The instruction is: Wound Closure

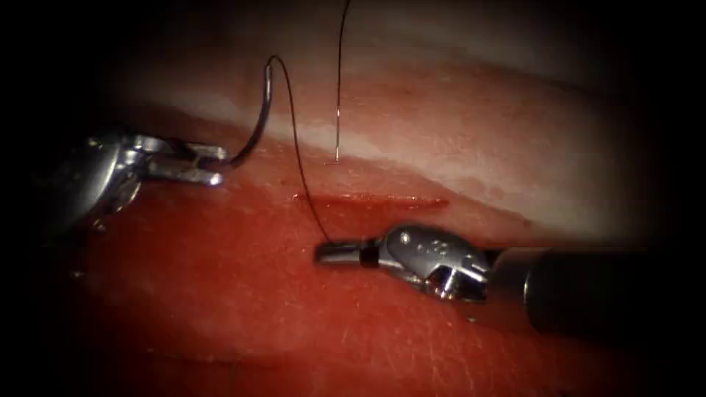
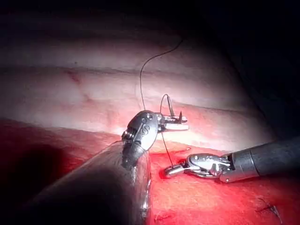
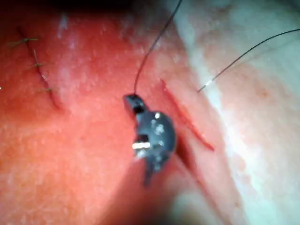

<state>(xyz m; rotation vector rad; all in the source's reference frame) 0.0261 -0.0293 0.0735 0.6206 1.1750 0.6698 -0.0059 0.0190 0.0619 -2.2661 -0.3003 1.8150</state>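
Endoscope view: light pools at centre w/ heavy vignette; all four corners go black, esp. left and right edges. Hard glare on the L tool [image 1: 217, 165] metal and on the R tool [image 1: 323, 252] housing; its shaft at lower right stays dark. Needle [image 1: 259, 121] glints along its curve. Wet sheen on the tissue [image 1: 220, 309]. Left wrist view: spot-lit tissue, black surround, L shaft in deep shadow. Right wrist view: bright, even, pale glare on tissue.
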